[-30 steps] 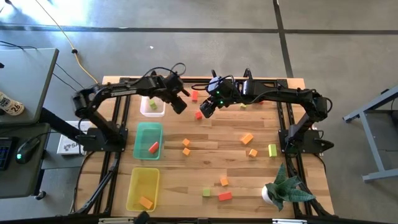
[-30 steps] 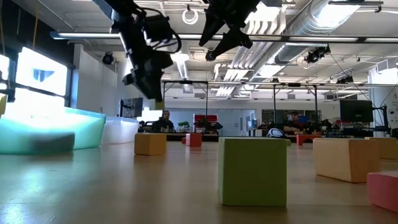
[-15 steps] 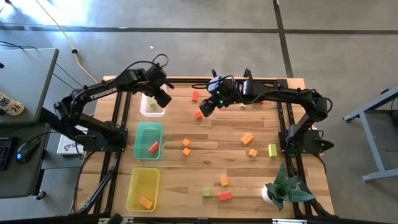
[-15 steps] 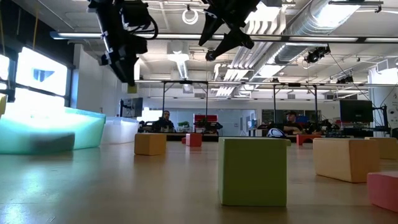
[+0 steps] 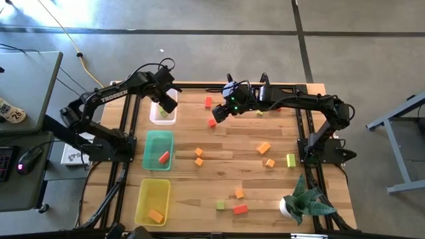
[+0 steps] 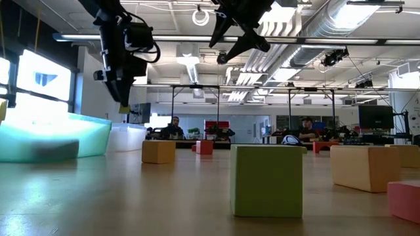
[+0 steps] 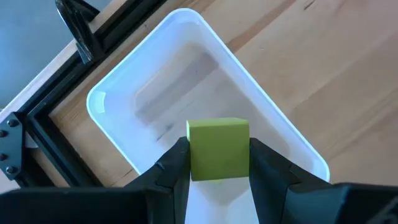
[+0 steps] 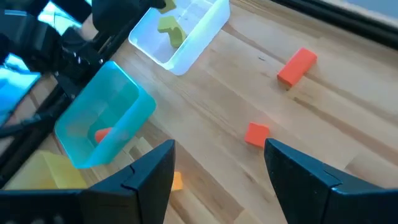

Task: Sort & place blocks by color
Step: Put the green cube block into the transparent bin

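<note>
Your left gripper (image 5: 168,103) has swung left from mid-table and now hangs over the clear tray (image 5: 161,120) in the upper left of the high view. It's clenched on a yellow-green block (image 7: 217,149), held above the tray for dropping. Your right gripper (image 5: 218,117) waits upper centre, fingers spread and empty, above a red block (image 5: 212,123).

The left gripper (image 7: 219,163) has swung back — its green block (image 7: 217,148) now hangs over the clear tray (image 7: 130,81).
</note>
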Robot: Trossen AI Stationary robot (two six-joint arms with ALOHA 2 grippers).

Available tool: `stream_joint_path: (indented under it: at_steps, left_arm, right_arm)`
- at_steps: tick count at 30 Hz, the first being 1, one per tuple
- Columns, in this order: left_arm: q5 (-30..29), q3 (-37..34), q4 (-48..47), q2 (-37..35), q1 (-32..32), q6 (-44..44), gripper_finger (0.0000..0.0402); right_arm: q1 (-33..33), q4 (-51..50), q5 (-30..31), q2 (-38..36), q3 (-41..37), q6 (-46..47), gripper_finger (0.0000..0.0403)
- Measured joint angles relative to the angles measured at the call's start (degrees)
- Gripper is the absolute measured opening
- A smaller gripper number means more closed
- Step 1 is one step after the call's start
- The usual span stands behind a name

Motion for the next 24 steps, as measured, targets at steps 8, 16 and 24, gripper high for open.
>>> stream_joint_path:
  at_steps: [8, 16, 24]
  left_arm:
    - [0.5, 0.0, 3.6, 3.3, 1.6, 2.5, 0.0112]
    - [0.0, 0.0, 5.3, 5.7, 1.7, 4.2, 0.0141]
    - [0.0, -0.1, 5.6, 6.2, 1.8, 5.6, 0.0168]
  right_arm:
    - [1.7, -4.6, 0.3, 0.2, 0.0, 7.4, 0.0233]
    - [4.4, -14.2, 3.8, 2.2, 0.0, 15.1, 0.0233]
    - [5.3, -13.2, 3.2, 5.0, 0.0, 17.3, 0.0233]
